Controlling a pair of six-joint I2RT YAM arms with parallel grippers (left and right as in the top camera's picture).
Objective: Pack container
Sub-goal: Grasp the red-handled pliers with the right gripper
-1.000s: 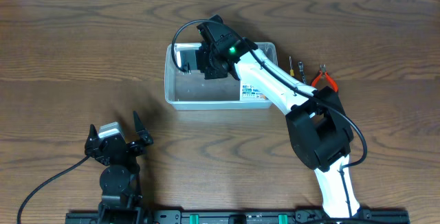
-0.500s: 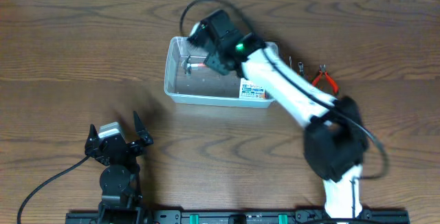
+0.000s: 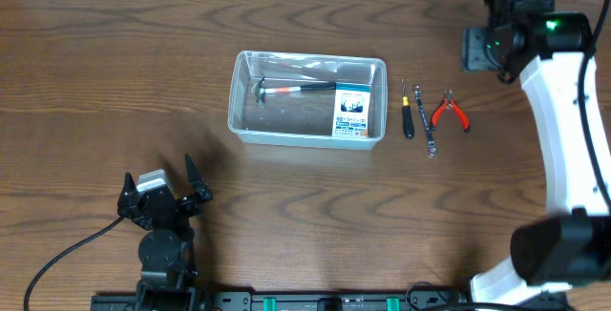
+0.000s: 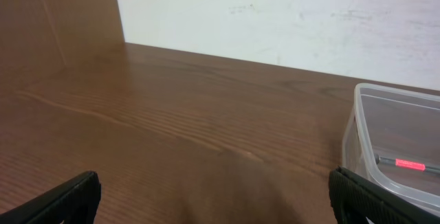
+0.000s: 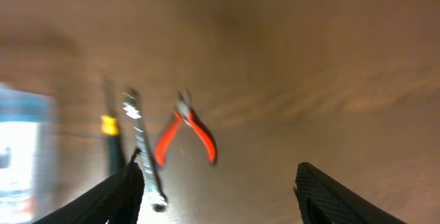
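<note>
Red pliers, wrench, screwdriver just beside the container; left hand and right hand both spread

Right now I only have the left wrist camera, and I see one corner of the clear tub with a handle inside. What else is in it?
Observer: That handle belongs to a hammer. A blue-and-white box sits at the other end of the container.
Operator: Is anything outside it?
Observer: Three tools lie on the table beside that far end: a screwdriver, a wrench and red pliers.
Operator: Where is the right gripper?
Observer: It is away from the container, out beyond the pliers, open with nothing between its fingers.
</note>
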